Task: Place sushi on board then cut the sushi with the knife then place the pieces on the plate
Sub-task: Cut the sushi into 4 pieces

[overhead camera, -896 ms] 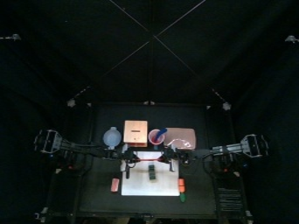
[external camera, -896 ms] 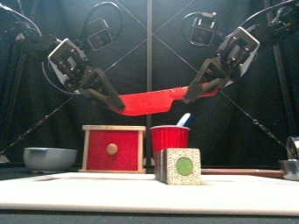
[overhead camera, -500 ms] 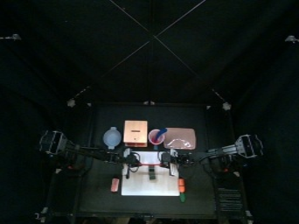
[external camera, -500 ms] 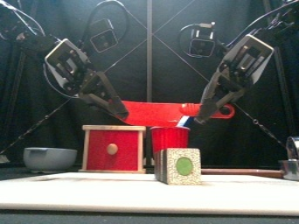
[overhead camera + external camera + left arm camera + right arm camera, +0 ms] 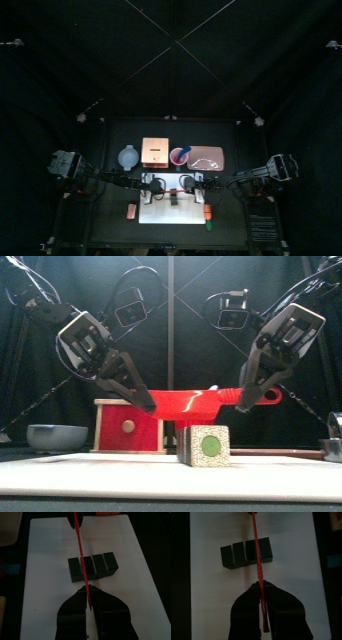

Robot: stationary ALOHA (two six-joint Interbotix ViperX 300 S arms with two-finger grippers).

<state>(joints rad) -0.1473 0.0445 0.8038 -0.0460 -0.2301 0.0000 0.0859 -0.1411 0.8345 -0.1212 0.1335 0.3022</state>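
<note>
Left gripper (image 5: 144, 406) and right gripper (image 5: 245, 404) each clamped on one end of the red toy knife (image 5: 194, 403). The blade is level, just above the sushi roll (image 5: 205, 445): four dark green blocks on the white cutting board (image 5: 47, 572), end face pale with a green centre. Behind are the wooden box (image 5: 130, 426), blue-grey bowl (image 5: 56, 437) and pink tray (image 5: 203, 157)
</note>
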